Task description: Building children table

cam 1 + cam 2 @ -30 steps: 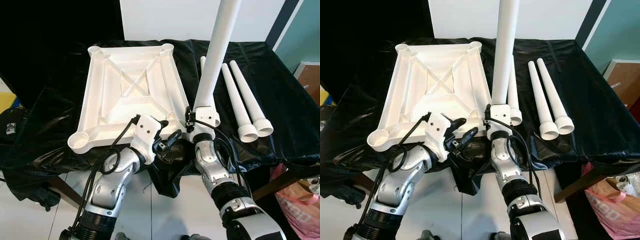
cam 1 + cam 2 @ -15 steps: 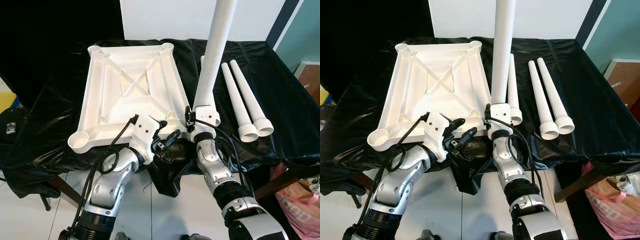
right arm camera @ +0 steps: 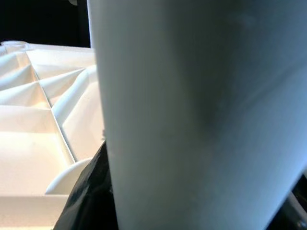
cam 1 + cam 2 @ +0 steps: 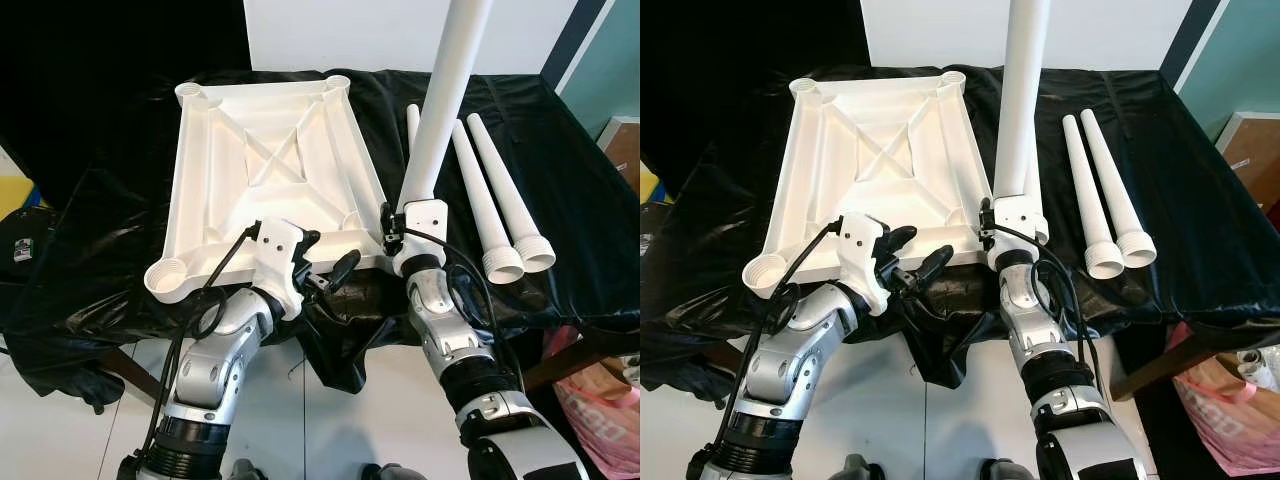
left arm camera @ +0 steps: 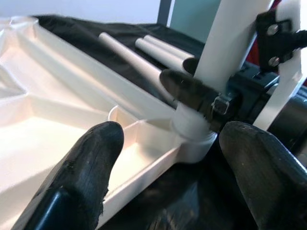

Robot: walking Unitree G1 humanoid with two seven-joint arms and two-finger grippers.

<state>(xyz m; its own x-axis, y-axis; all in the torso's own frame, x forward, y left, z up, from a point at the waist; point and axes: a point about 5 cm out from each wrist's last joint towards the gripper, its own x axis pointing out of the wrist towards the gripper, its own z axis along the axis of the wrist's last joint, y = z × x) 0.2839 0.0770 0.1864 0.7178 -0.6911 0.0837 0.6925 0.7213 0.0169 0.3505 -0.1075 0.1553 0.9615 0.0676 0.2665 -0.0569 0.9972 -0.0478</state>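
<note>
A black cloth beside a pink bag.

Left claw, fingers spread apart, seen along its two black fingers. Between them lies the near corner of the overturned white tabletop, ribbed on its underside. A white table leg stands upright in the corner socket, gripped by the right claw just above the socket. Three further table legs lie beyond on the black-draped counter.
</note>
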